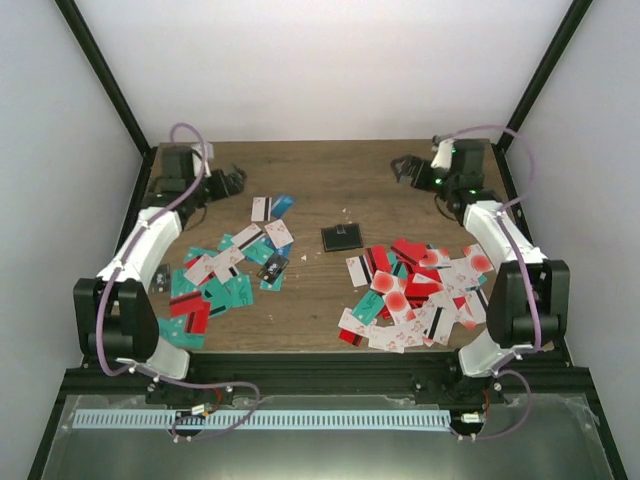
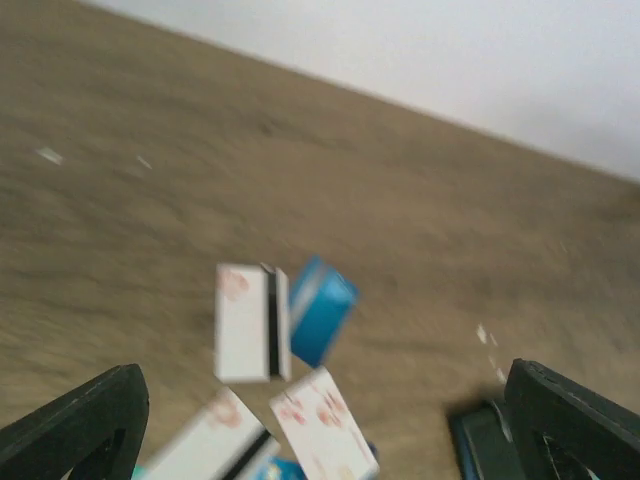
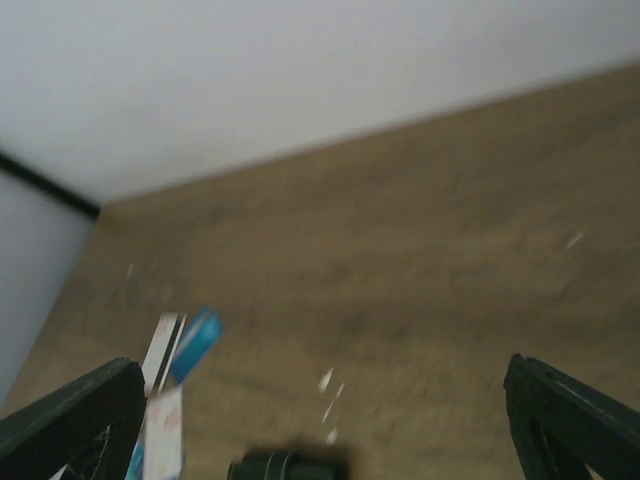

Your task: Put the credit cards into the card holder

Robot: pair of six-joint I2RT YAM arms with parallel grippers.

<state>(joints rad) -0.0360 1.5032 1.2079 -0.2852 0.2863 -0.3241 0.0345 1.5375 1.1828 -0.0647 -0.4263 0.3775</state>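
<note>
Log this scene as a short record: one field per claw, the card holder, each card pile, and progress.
left claw: open, empty, at the far left of the brown wooden table
right claw: open, empty, at the far right
holder: small black folding card holder, flat mid-table, apart from both piles
left pile: scattered teal, white and red flat cards
right pile: overlapping red and white flat cards
progress: no card held by either claw

No legible text, brand or number anywhere. Credit cards [image 1: 225, 270] along the worktop [image 1: 330, 180] left and right edges show only red marks and dark stripes, with print too small to read. Card holder [image 1: 341, 237]: nothing readable. Wrist views are blurred.
</note>
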